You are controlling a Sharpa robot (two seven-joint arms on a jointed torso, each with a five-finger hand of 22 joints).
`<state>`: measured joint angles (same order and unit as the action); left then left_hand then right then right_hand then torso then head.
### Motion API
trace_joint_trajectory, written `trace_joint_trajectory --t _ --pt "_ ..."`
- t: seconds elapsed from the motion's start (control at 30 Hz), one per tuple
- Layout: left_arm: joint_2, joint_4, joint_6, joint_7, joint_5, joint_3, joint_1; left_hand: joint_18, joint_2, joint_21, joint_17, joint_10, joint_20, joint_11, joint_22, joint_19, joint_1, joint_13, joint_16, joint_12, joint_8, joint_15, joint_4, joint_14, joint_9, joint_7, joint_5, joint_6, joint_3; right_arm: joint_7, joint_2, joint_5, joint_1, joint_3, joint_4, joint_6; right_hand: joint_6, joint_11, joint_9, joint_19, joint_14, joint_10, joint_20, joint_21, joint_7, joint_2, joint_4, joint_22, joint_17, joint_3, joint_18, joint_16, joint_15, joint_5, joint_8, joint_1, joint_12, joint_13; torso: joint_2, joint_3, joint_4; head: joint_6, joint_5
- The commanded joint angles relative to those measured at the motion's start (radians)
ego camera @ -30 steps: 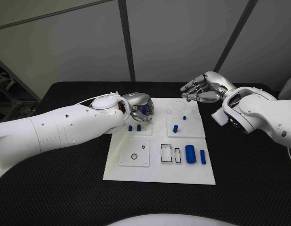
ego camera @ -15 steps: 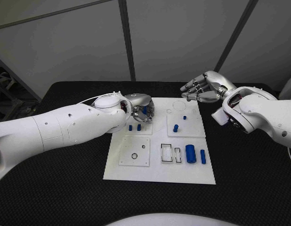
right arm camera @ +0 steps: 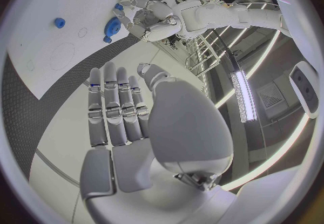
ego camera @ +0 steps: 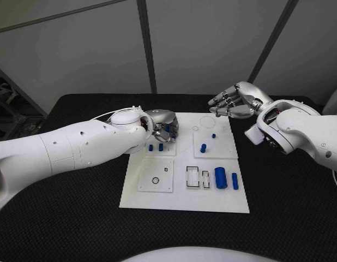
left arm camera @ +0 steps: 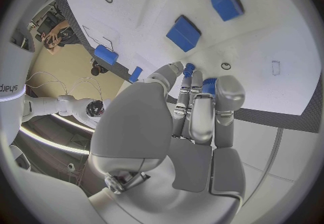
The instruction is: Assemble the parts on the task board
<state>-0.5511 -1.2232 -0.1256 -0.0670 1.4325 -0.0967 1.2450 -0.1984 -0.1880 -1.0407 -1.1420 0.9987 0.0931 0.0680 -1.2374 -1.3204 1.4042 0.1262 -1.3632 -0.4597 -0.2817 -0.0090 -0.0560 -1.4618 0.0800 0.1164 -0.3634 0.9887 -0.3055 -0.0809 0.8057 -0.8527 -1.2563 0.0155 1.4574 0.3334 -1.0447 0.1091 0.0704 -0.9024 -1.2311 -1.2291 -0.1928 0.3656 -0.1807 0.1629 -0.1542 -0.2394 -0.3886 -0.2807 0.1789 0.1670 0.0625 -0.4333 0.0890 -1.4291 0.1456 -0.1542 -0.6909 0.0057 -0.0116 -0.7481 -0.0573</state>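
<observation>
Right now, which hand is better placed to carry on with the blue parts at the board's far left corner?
Left. The left hand is over the task board at that corner, fingertips around a small blue part. The right hand hovers off the board's far edge, holding nothing.

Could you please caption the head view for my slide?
Left hand holds a blue part over the task board; right hand hovers open.

The left robot hand (left arm camera: 196,121) reaches over the white task board (left arm camera: 270,35) with its fingers (left arm camera: 226,100) held close together, and small blue parts (left arm camera: 190,67) show at the fingertips. Two blue block parts (left arm camera: 183,33) lie on the board near them. A blue cylinder (left arm camera: 106,54) sits near the board's edge.
</observation>
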Motion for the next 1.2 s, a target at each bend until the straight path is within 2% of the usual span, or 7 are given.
trace_joint_trajectory --t 0.03,0.4,0.87,1.2 --pt "0.002 0.002 0.023 -0.008 0.008 0.000 0.000 0.081 -0.001 -0.004 0.001 0.013 0.002 0.000 -0.003 -0.006 0.013 -0.006 -0.003 0.011 0.008 0.002 0.003 -0.003 -0.002 0.004 0.002 0.006 -0.012 -0.004 0.000 -0.003 -0.002 0.001 0.002 -0.006 -0.001 0.000 0.001 -0.008 0.003 0.007 0.000 -0.006 0.000 -0.005 0.004 0.001 0.001 -0.001 0.004 -0.006 0.005 -0.005 -0.001 -0.002 -0.004 0.001 0.000 0.0001 -0.0002 0.000 0.001" --pt "0.008 0.013 0.034 -0.017 0.008 0.000 -0.002 0.084 0.009 -0.021 -0.001 0.047 0.003 0.004 -0.022 -0.012 0.044 -0.033 -0.012 0.052 0.034 0.003 0.033 -0.006 -0.009 0.016 0.002 0.019 -0.079 -0.004 -0.001 -0.004 -0.002 0.001 0.003 -0.006 -0.002 -0.001 0.001 -0.011 0.002 0.006 0.001 -0.008 0.000 -0.005 0.007 0.002 0.001 -0.004 0.004 -0.008 0.005 -0.021 -0.001 -0.002 -0.003 0.002 0.000 0.0004 -0.0008 -0.001 0.002" --pt "0.008 0.012 0.019 -0.004 0.001 0.000 -0.003 0.088 0.006 -0.046 -0.007 0.091 0.005 0.007 -0.049 -0.020 0.042 -0.050 -0.023 0.091 0.057 0.006 0.064 -0.009 -0.009 0.023 0.006 0.042 -0.144 -0.004 0.002 -0.004 -0.002 0.001 0.007 -0.006 -0.003 0.000 0.001 -0.011 0.001 0.006 0.001 -0.009 0.000 -0.005 0.007 0.003 0.000 -0.005 0.004 -0.008 0.005 -0.027 0.000 0.000 -0.004 0.002 0.001 0.0004 0.0014 -0.002 0.001" --pt "-0.018 -0.014 -0.010 0.012 -0.011 0.002 -0.003 0.087 0.003 -0.047 -0.004 0.104 0.005 0.006 -0.051 -0.019 0.030 -0.052 -0.023 0.101 0.061 0.006 0.067 -0.009 -0.008 0.023 0.007 0.054 -0.151 -0.004 0.004 -0.004 -0.002 0.001 0.006 -0.004 -0.003 0.000 0.001 -0.012 0.001 0.006 0.001 -0.009 0.000 -0.006 0.006 0.003 0.000 -0.005 0.004 -0.009 0.005 -0.030 0.000 0.000 -0.004 0.002 0.001 0.0000 0.0008 0.002 -0.001"
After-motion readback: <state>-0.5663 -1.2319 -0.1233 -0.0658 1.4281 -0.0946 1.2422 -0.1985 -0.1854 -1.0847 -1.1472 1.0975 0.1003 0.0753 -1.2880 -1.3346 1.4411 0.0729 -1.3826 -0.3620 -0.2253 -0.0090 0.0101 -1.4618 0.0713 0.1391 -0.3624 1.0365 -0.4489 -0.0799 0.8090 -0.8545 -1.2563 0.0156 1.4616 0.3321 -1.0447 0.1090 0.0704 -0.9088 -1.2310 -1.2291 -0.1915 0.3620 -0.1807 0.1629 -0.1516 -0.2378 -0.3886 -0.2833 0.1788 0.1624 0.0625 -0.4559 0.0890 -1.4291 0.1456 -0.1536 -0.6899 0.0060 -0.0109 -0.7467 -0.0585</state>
